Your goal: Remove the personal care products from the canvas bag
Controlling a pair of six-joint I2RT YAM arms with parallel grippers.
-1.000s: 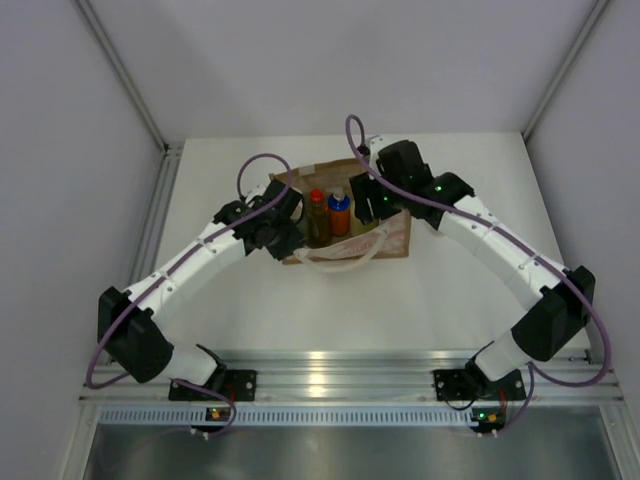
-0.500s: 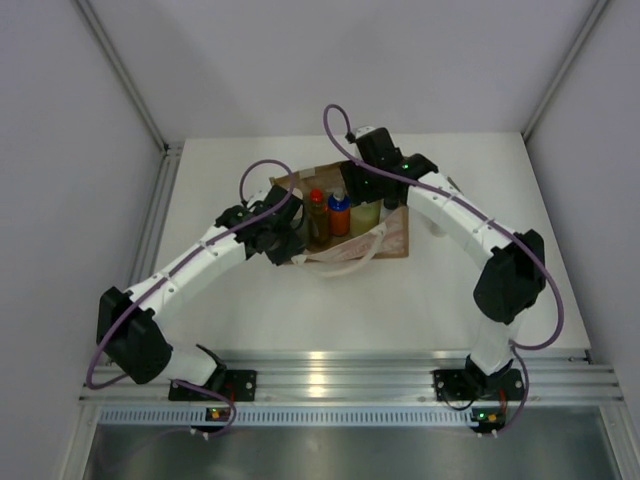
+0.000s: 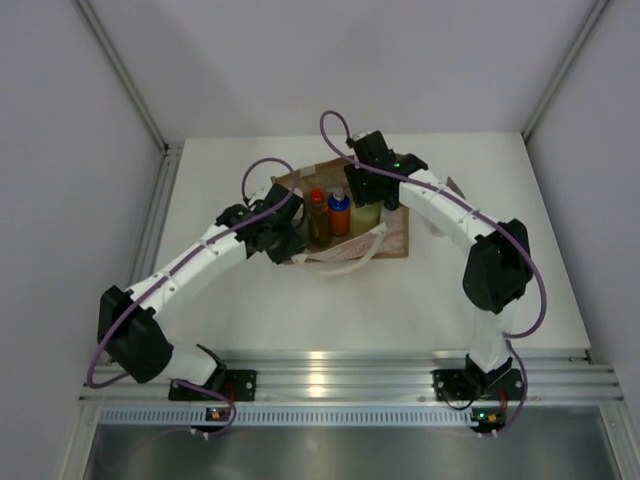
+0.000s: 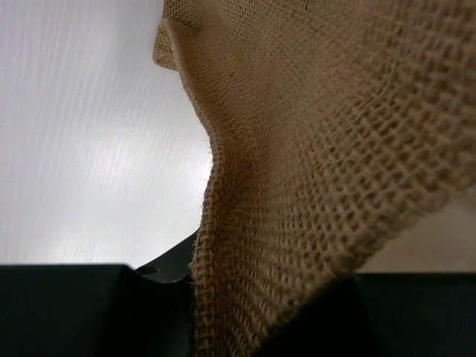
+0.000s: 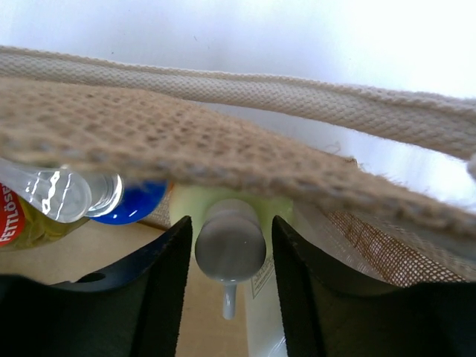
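Observation:
The canvas bag (image 3: pixel 392 238) lies in the middle of the table with its mouth held open. My left gripper (image 3: pixel 284 240) is shut on the bag's left edge; woven fabric (image 4: pixel 297 186) fills the left wrist view and runs down between the jaws. Inside stand an amber red-capped bottle (image 3: pixel 318 215), an orange-blue bottle (image 3: pixel 339 212) and a pale-yellow bottle (image 3: pixel 365 216). My right gripper (image 3: pixel 364 198) reaches into the bag. In the right wrist view it (image 5: pixel 230 268) is open, with one finger on each side of the pale-yellow bottle's cap (image 5: pixel 229 244) and a small gap on both sides.
The bag's rim (image 5: pixel 186 141) and a white rope handle (image 5: pixel 260 93) cross just above my right fingers (image 5: pixel 167 282). A blue cap (image 5: pixel 134 202) and a clear bottle with a red label (image 5: pixel 22 216) sit left of them. White walls enclose the table.
My right arm has swung left and in, lowering its gripper to the pale-yellow bottle's cap. The left gripper has kept its hold on the bag.

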